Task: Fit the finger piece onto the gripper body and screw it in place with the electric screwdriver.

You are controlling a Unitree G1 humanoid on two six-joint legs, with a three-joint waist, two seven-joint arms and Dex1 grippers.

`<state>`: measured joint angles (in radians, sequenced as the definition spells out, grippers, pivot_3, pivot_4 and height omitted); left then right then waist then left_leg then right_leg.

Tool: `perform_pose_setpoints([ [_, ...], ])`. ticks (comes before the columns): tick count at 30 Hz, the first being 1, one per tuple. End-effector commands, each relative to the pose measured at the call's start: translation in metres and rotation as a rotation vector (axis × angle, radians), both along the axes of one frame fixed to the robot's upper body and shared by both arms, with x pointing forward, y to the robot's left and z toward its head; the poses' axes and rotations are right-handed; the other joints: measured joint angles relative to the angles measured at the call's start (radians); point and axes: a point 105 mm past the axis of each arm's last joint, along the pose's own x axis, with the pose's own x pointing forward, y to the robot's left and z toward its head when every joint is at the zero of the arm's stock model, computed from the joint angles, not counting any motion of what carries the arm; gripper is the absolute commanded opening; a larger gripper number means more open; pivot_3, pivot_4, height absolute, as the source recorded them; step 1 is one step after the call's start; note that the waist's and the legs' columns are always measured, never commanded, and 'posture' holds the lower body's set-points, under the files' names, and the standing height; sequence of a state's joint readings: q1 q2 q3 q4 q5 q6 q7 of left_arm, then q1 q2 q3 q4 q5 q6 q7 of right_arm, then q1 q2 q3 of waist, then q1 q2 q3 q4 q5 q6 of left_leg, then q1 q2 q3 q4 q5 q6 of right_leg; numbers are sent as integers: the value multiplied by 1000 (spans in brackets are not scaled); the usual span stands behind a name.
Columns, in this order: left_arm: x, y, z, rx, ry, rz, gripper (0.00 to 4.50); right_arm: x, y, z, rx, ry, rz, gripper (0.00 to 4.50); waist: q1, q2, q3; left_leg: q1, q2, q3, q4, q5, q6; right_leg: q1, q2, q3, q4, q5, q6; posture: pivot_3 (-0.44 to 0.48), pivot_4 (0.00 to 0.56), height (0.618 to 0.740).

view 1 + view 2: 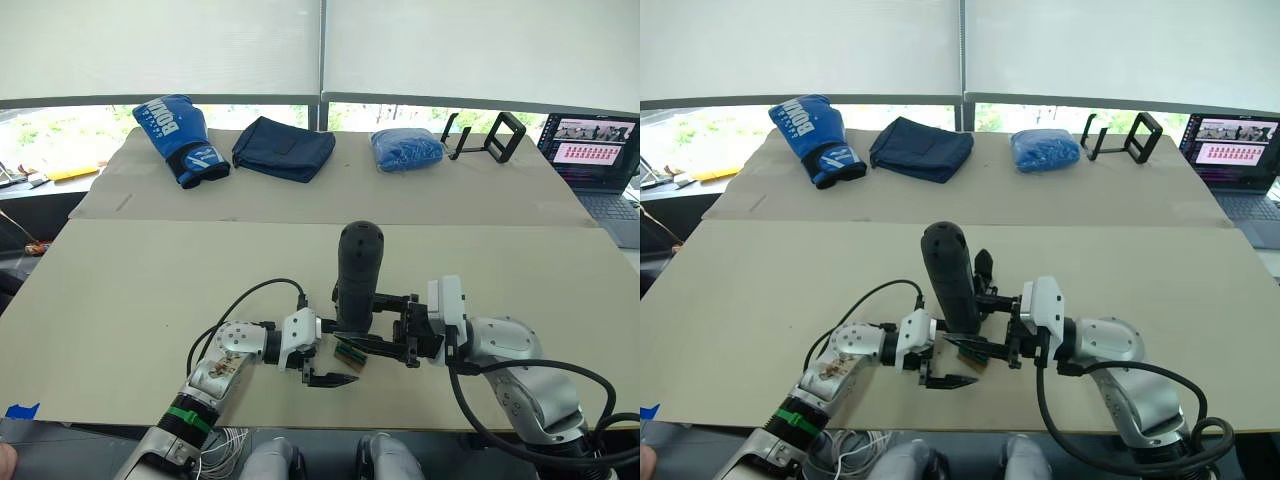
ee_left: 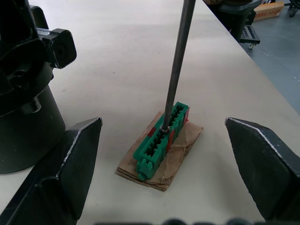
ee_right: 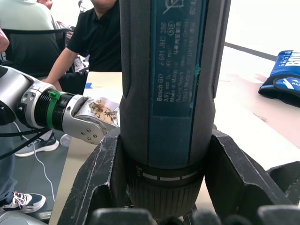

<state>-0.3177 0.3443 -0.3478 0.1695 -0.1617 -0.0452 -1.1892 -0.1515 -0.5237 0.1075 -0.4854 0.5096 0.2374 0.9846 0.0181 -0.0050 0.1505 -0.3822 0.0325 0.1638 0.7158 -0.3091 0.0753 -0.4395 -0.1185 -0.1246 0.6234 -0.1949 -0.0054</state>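
Observation:
The electric screwdriver (image 1: 358, 272) is held upright above the table, with my right gripper (image 1: 375, 322) shut around its lower end. Its thin metal bit (image 2: 179, 61) comes down into a green slotted strip (image 2: 161, 140) lying on a scrap of brown cardboard. My left gripper (image 1: 338, 352) is open, one finger (image 2: 70, 164) on each side of that strip, touching nothing. The gripper body (image 2: 23, 98), black with a round base, stands just beside the left gripper and partly behind the screwdriver (image 1: 983, 268). The finger piece is hidden from me.
Along the far table lie a blue boxing glove (image 1: 180, 125), a dark blue bag (image 1: 283, 148), a blue bundle (image 1: 406, 149) and a black stand (image 1: 487, 137). A laptop (image 1: 600, 150) sits far right. Seated people (image 3: 93, 42) are beyond the table's left edge.

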Motion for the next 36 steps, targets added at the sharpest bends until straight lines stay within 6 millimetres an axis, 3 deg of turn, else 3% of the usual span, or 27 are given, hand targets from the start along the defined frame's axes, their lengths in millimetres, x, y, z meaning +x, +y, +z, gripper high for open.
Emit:
perform_pose_setpoints([
  [1, -8, -3, -17, 32, 71, -8, 4438, -3, 1, 3, -15, -35, 0, 1907, 0, 0, 0, 0, 0, 0, 0, 0, 0, 0, 0, 0, 0, 0, 0, 0, 150, 740],
  [11, -6, -4, -16, 27, 66, -2, 4438, -4, 6, 2, -15, -40, 9, 1907, 1, 0, 0, 0, 0, 0, 0, -1, 1, 1, -2, -1, 0, 0, 1, 0, 150, 740],
  [21, -2, 0, -13, 12, 49, 10, 4438, -2, 4, 24, 56, -96, 18, 1907, 1, 0, 0, 0, 0, 0, 0, -1, 1, 0, -2, -1, 0, 0, 1, 0, 150, 740],
  [36, 7, 9, -1, -27, 39, 33, 4438, -7, 2, 35, 72, -103, 62, 1907, -4, 0, 0, -1, 0, 0, 0, -1, 1, 0, -2, -1, 0, 0, 1, 0, 150, 740],
])
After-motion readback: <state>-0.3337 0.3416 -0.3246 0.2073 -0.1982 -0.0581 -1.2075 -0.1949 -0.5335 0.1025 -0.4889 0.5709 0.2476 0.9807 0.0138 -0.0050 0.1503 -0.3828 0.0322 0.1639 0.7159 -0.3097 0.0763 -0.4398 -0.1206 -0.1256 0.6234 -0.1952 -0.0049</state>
